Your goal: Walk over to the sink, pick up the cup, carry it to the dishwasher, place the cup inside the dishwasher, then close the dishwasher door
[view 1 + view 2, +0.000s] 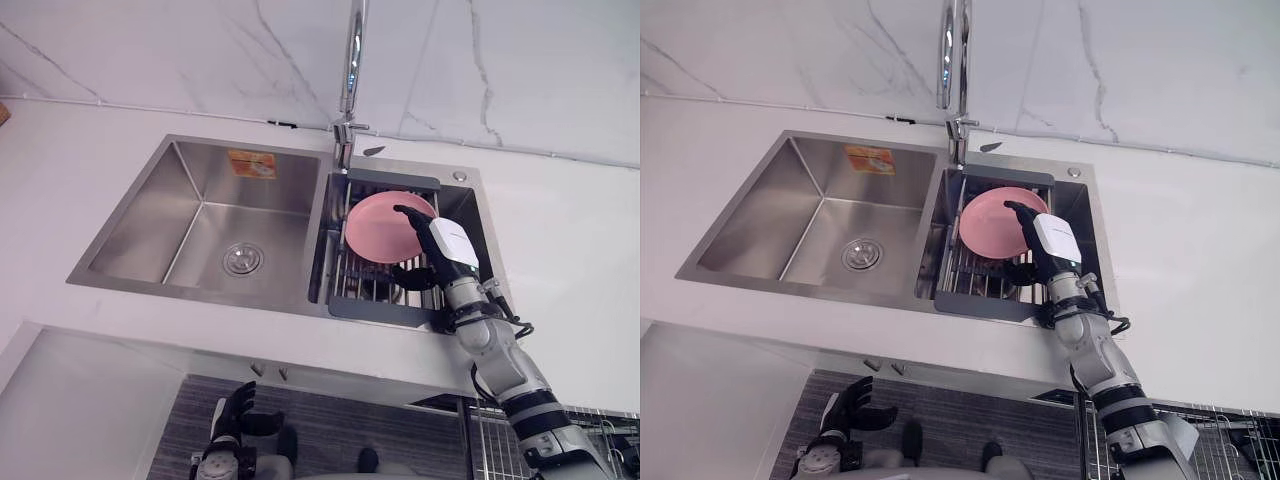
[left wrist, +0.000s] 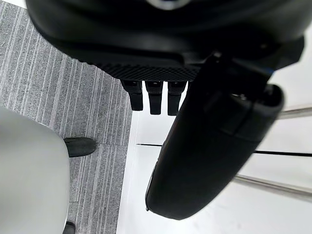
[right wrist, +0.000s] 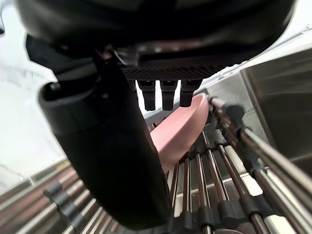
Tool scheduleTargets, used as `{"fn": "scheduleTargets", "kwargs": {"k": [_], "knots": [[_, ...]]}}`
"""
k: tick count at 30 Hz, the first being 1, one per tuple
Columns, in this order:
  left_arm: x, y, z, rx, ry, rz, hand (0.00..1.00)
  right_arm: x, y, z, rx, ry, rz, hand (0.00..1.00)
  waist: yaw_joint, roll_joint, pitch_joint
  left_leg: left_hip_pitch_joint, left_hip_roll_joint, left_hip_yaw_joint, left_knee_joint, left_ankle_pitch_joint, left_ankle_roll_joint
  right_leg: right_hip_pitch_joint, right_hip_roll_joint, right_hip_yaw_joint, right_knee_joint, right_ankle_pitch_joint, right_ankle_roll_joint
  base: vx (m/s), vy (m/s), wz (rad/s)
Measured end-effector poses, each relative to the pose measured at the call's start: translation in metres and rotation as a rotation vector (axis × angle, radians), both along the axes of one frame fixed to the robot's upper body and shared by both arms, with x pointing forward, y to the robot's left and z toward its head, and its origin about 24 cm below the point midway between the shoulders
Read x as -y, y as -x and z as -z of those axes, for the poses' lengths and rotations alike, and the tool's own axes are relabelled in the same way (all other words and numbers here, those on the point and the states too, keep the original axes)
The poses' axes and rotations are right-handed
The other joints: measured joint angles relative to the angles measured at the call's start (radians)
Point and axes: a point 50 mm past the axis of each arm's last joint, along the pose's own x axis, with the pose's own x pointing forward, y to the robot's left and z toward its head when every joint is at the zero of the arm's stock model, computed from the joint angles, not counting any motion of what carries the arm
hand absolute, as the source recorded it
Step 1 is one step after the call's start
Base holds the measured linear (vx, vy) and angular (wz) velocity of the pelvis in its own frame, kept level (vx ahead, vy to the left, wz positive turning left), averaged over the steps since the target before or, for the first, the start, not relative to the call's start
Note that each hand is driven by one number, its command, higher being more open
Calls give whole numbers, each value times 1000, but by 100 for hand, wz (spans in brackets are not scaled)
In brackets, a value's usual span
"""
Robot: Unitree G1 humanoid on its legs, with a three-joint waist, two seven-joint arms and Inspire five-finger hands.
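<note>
Right hand [image 1: 450, 245], fingers straight and apart, reaches into the sink rack [image 1: 358, 278] by the pink plate [image 1: 375, 228]; cup not discernible. Left hand [image 1: 232, 408] hangs slack below.

White marble wall [image 1: 150, 50], thin grey veins, glossy, soft even light. Chrome tap [image 1: 352, 60] stands up against it. Below the wall a plain white counter [image 1: 570, 230] runs the full width, with a thin seam where the 2 meet. 2 small metal fittings [image 1: 270, 371] under the counter's front lip. Pale panel [image 1: 90, 400] at lower left, below the counter. Floor [image 1: 330, 420] dark grey with fine ribbed stripes. In the left wrist view it lies beside white cabinet fronts [image 2: 292, 134] with dark seams.
</note>
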Motion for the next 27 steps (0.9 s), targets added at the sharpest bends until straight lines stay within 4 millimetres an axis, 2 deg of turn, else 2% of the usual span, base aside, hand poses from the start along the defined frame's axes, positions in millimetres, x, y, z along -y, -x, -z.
{"fn": "scheduleTargets", "kwargs": {"k": [9,10,18,27], "knots": [[-2,-7,-4,34,-3,-2,90,2,-15,-19,51,73,-6,90,-4,-2,54,-19,-5,-2,0,12,-1,-23,-6,-2,11,-2,4,-55,0,0],[-2,-9,-4,38,-4,-2,90,1,-18,-24,66,86,-10,30,-5,-1,62,-28,-6,-2,0,17,1,-34,-7,-1,13,-2,4,-88,11,-2],[-2,-13,-6,50,2,-5,90,6,-32,-35,76,132,18,30,-7,1,82,-59,-9,-4,0,30,0,-65,-11,-4,18,4,14,-70,20,2],[-2,-15,-7,62,11,-19,90,2,-33,-44,123,130,-21,30,-7,4,97,-71,-5,-1,0,30,0,-79,-11,1,17,11,12,-8,3,0]]}}
